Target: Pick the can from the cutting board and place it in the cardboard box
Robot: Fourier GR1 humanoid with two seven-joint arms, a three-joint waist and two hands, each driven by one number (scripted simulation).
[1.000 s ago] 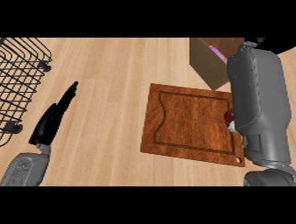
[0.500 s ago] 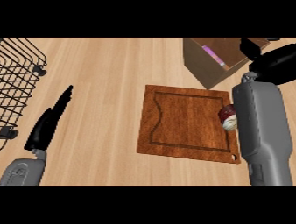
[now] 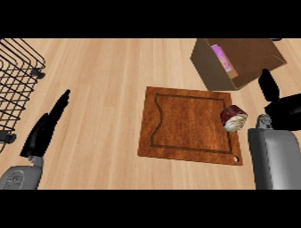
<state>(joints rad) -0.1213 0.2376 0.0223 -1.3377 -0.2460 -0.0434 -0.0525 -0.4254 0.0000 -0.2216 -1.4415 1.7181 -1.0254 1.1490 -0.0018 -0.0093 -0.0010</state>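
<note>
Light wooden counter (image 3: 114,67) fills the whole view. One brown wooden cutting board (image 3: 186,124) lies in the middle. One small red can with a white end (image 3: 234,119) lies on its side at the board's right edge. One open brown cardboard box (image 3: 209,71) sits at the upper right, with one pink thing (image 3: 221,58) inside. One black wire basket (image 3: 37,73) is at the left. Two black hands show. The left hand (image 3: 45,129), at the lower left, has straight fingers and holds nothing. The right hand (image 3: 298,113) is just right of the can, not holding it. I cannot tell how far open it is.
</note>
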